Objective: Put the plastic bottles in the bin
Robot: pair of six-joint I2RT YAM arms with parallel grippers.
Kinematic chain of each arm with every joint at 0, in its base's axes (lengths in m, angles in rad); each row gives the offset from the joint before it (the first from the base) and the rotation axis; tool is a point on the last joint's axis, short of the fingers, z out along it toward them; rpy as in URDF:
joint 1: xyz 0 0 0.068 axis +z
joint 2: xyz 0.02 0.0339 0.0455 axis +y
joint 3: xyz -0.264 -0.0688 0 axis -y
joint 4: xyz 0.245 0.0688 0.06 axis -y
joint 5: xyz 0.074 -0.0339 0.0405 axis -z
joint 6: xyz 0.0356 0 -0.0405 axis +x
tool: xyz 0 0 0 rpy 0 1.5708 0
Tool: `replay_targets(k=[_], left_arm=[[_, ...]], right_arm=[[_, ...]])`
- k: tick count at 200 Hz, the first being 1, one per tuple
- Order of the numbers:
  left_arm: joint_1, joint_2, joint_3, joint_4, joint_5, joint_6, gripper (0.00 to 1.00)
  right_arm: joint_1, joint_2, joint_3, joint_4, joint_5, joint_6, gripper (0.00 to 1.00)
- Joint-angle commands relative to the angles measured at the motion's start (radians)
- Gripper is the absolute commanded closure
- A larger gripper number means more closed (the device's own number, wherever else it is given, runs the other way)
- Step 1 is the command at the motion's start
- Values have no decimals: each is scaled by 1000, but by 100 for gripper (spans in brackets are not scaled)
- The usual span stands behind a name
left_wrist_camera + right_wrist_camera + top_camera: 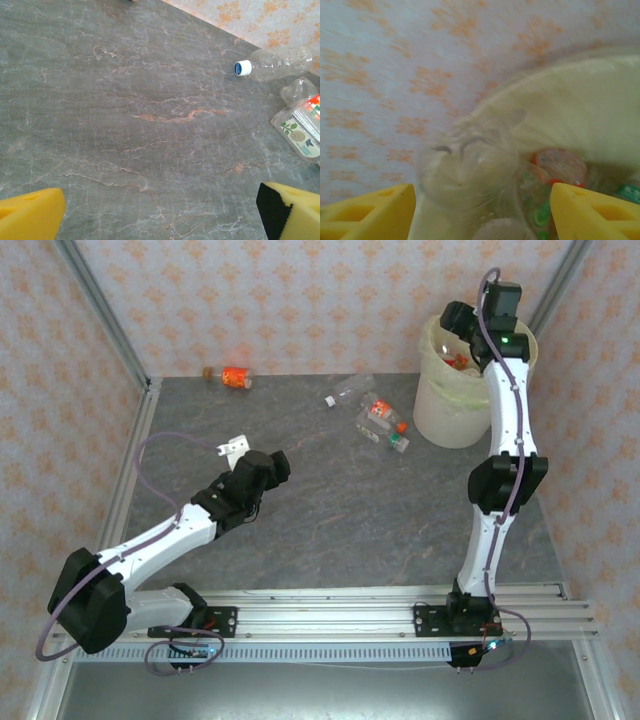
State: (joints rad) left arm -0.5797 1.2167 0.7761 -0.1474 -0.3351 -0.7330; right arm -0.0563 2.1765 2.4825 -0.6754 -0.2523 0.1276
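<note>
At the far right of the bench (330, 520), seen from above, the right pincer (462, 330) hangs over the bin (448, 418); loose bottles (380, 420) lie just beside it. Left wrist: the left pincer (160, 220) gapes wide over bare bench, a clear bottle (277, 64) ahead. Right wrist: fingers spread, a blurred bottle (465, 165) between them, above bottles already in the bin

A lab test booth: wallpapered panels (300, 300), aluminium frame posts (103, 310), grey marbled tabletop (330, 500).
</note>
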Motion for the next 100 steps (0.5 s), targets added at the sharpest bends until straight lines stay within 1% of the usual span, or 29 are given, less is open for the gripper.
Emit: replay_targets(k=[1, 14, 23, 34, 54, 64, 81, 100], left_arm=[[8, 12, 7, 3, -1, 9, 0], [8, 16, 12, 1, -1, 10, 0], [8, 21, 14, 1, -2, 12, 0], [9, 27, 19, 1, -1, 14, 0], [8, 38, 25, 4, 3, 14, 0], [8, 44, 27, 7, 9, 12, 0], [8, 50, 28, 8, 13, 10, 0], [9, 51, 24, 8, 15, 9, 0]], right_arm=[[-5, 13, 40, -107, 145, 41, 30], [-5, 3, 31, -109, 188, 42, 30], [-5, -5, 22, -106, 192, 36, 30], [-5, -15, 11, -96, 154, 21, 30], [-5, -42, -9, -68, 34, -6, 31], [-5, -61, -23, -52, -5, -7, 31], [-4, -102, -54, -17, -24, 7, 30], [-5, -168, -113, 45, -25, 40, 26]])
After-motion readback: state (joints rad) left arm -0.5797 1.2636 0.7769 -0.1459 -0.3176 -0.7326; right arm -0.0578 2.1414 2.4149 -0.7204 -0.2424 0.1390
